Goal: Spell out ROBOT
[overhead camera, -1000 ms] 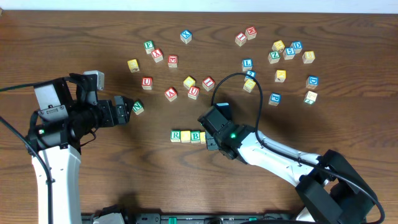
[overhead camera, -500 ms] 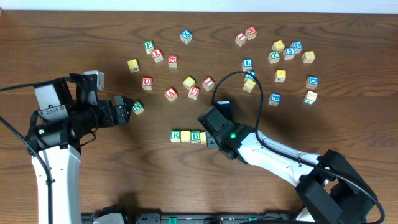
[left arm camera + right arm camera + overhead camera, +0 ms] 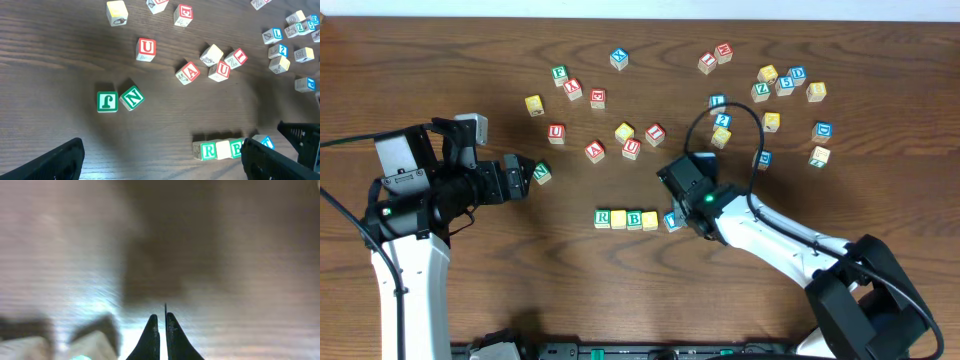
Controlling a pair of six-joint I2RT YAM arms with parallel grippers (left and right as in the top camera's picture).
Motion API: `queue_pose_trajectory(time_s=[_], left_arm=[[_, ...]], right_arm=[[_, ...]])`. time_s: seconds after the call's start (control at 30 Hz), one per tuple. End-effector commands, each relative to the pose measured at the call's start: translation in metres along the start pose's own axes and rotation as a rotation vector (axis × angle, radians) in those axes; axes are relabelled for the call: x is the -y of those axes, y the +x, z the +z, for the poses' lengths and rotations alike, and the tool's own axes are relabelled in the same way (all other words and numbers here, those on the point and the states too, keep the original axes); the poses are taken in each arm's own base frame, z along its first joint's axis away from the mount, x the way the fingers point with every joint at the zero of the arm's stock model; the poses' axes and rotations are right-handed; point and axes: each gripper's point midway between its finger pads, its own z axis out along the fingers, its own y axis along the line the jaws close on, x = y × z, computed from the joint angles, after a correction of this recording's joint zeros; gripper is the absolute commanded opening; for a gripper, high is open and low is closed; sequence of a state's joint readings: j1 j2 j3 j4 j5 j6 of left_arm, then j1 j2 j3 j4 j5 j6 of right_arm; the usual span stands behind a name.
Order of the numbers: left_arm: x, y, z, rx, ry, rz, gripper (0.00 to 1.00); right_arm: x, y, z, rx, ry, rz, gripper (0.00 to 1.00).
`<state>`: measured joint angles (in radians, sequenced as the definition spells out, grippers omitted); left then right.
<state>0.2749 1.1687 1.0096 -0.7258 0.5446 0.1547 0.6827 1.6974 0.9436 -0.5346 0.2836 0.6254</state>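
Note:
A row of blocks lies at the table's middle: green R (image 3: 603,217), a yellow block (image 3: 618,218), green B (image 3: 634,219) and another yellow block (image 3: 649,220). A blue block (image 3: 672,221) sits tilted at the row's right end. The row also shows in the left wrist view, with R (image 3: 208,150) and the blue block (image 3: 266,143). My right gripper (image 3: 682,205) is shut and empty (image 3: 161,322), just up and right of the blue block. My left gripper (image 3: 520,165) is open and empty (image 3: 167,165), beside a green N block (image 3: 541,173).
Loose letter blocks lie across the far half: red I (image 3: 655,133), red U (image 3: 631,148), red A (image 3: 594,151), another red U (image 3: 556,131). A cluster of blue and yellow blocks (image 3: 782,82) sits far right. A green J block (image 3: 107,101) sits next to N.
My right gripper has pulled back up and to the right from the row's right end, uncovering the tilted blue block there. The left arm has not moved.

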Motion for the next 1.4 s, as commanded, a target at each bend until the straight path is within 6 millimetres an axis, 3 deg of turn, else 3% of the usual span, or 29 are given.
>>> queue_pose_trajectory(time_s=[0.0, 0.17, 0.33, 0.8, 1.37], left_arm=[[0.001, -0.007, -0.004, 0.020, 0.001, 0.012, 0.98], [0.001, -0.007, -0.004, 0.020, 0.001, 0.013, 0.98], [0.001, -0.007, -0.004, 0.020, 0.001, 0.013, 0.98], [0.001, -0.007, -0.004, 0.020, 0.001, 0.013, 0.98], [0.001, -0.007, -0.004, 0.020, 0.001, 0.013, 0.98]], right_arm=[[0.001, 0.011, -0.001, -0.059, 0.002, 0.039, 0.01], [-0.010, 0.033, -0.005, -0.142, -0.032, 0.045, 0.01], [-0.030, 0.040, -0.010, -0.124, -0.066, 0.022, 0.01], [-0.045, 0.033, -0.012, -0.074, -0.109, 0.024, 0.01], [-0.048, 0.027, -0.012, -0.051, -0.118, 0.016, 0.01]])
